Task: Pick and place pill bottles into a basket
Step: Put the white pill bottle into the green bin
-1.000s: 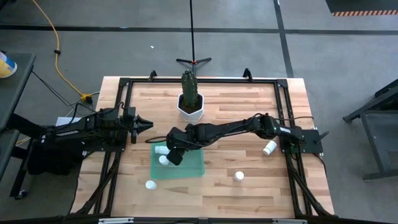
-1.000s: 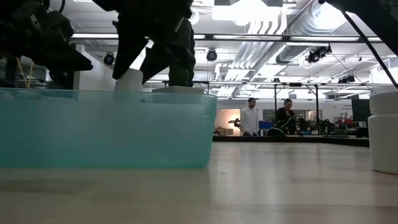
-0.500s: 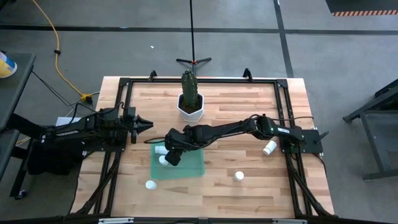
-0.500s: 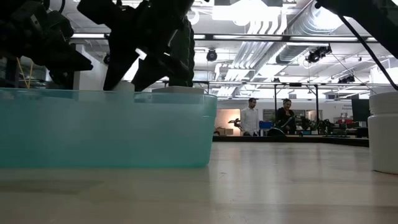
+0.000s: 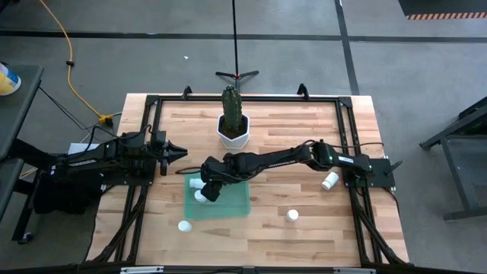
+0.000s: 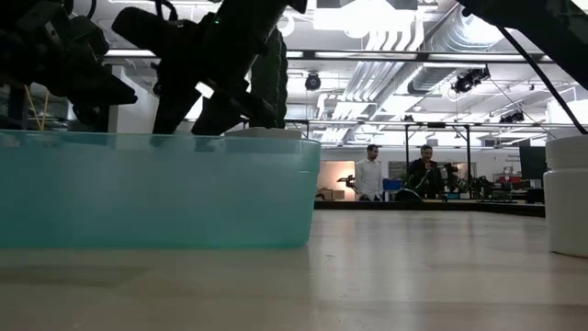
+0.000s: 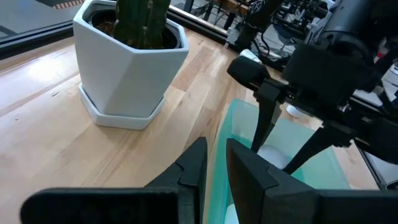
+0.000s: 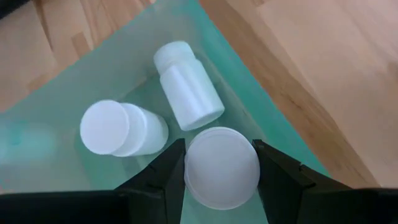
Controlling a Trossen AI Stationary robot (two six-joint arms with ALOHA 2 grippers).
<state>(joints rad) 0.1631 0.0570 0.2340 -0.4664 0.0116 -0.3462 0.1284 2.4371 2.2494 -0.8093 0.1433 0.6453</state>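
The teal tray (image 5: 228, 204) lies at the table's middle near side. My right gripper (image 5: 208, 190) reaches down into its left part, shut on a white pill bottle (image 8: 222, 167). Two more bottles lie in the tray: one on its side (image 8: 188, 94), one beside it (image 8: 121, 129). Three bottles stand or lie on the bare wood: near the tray's left corner (image 5: 183, 225), right of the tray (image 5: 292, 215), and at the right (image 5: 330, 180). My left gripper (image 5: 179, 151) is partly open and empty, left of the tray's far end. My right gripper pinches the bottle's round sides (image 8: 190, 167) between its two fingers (image 8: 163, 177), one on either side. The fingers come from above, pointing down into the tray. The bottle stands upright, its round top toward the wrist camera. I cannot tell whether its base is on the tray floor.
A white hexagonal pot with a cactus (image 5: 233, 129) stands beyond the tray at the far middle. In the low view a bottle (image 6: 568, 195) stands at the right, and people (image 6: 370, 173) show in the room behind. Bare wood lies right of the tray.
My right gripper has gone down into the tray with the bottle and a little toward the table's left edge. The bottle, which showed above the tray's rim in the low view, has sunk below it. The fingers stay on it.
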